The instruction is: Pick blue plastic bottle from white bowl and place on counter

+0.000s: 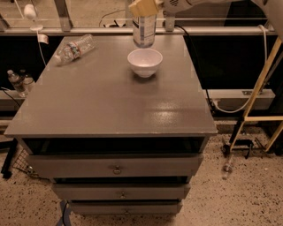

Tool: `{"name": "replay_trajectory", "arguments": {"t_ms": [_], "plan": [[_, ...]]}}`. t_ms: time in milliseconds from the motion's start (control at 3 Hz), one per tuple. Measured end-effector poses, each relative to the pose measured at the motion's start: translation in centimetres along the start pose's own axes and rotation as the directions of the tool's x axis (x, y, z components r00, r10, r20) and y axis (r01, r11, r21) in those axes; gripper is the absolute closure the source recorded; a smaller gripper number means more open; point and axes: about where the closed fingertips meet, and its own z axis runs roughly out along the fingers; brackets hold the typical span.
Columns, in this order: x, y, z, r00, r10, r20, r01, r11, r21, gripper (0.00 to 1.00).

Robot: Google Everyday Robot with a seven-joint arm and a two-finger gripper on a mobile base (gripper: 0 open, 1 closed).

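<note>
The gripper (145,7) is at the top edge of the camera view, shut on the blue plastic bottle (144,31). The bottle hangs upright in the air, its base clear of and just above the far rim of the white bowl (144,62). The bottle's cap is out of view above the top edge. The bowl sits empty on the far middle of the grey counter (110,101). The white arm runs off to the upper right.
A clear bottle with a reddish label (74,48) lies on its side at the counter's far left. The cabinet has three drawers (116,167) at the front. A black cable (194,57) runs along the right edge. Small bottles (17,82) stand to the left of the counter.
</note>
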Motion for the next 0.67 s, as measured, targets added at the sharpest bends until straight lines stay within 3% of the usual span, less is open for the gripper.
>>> {"name": "replay_trajectory", "arguments": {"t_ms": [333, 667], "plan": [[1.0, 4.5, 0.3, 0.999, -0.029, -0.031, 0.023, 0.9823, -0.186, 1.0], [2.4, 9.1, 0.7, 0.998, -0.023, -0.057, 0.001, 0.9354, -0.354, 1.0]]}}
